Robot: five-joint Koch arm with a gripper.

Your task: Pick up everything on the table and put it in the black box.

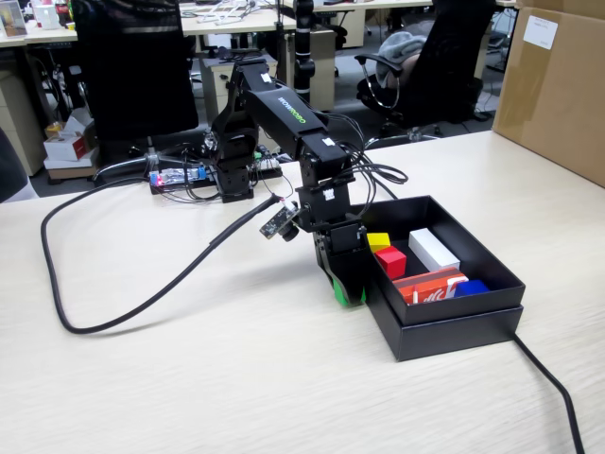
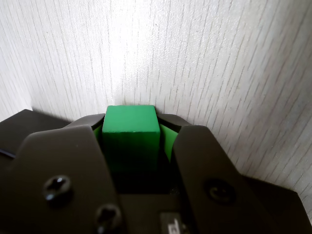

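Grip looks secure: the black gripper (image 2: 130,127) is clenched on the small plain green cube (image 2: 130,139), low over the pale beige wood-grain table (image 1: 189,359) just outside the shallow matte black cardboard box (image 1: 454,322). Lift clear of that box's stepped rim, then release inside beside the red cube (image 1: 390,260) and yellow cube (image 1: 378,241).

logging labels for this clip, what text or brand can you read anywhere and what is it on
Green lettering on the arm's upper link: too blurred to read.
Print on the red-and-white carton in the black box: too small to read.
White label on the brown carton: unreadable.
Wrist view: no text.
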